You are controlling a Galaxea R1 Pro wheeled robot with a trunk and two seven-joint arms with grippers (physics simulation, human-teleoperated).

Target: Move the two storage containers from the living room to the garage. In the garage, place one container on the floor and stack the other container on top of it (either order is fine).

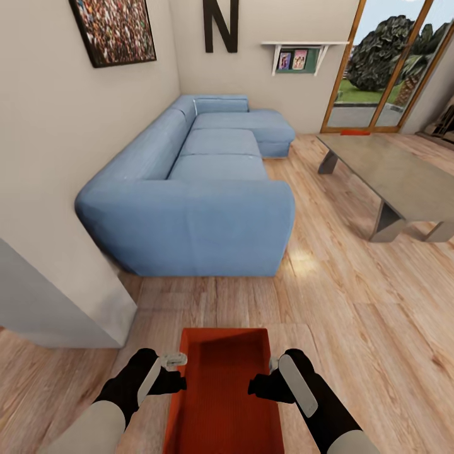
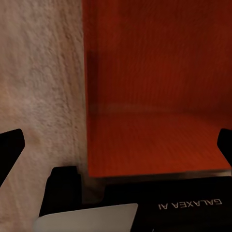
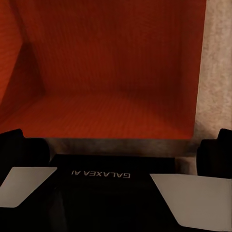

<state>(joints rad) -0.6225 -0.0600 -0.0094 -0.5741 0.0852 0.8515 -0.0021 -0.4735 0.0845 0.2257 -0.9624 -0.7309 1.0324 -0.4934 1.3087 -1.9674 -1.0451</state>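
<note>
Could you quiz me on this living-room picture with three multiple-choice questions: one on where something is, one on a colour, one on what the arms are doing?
1. Where is the storage container?
A. on the sofa
B. between the two pincers
C. on the grey table

2. What colour is the sofa?
A. blue
B. green
C. brown

3. How do the pincers stand?
A. both raised far from the bin
B. one on each long side wall
C. both at one side

Answers: 1 B, the bin sits between the left pincer and right pincer. 2 A, its cushions are blue. 3 B, one is at each side wall.
</note>
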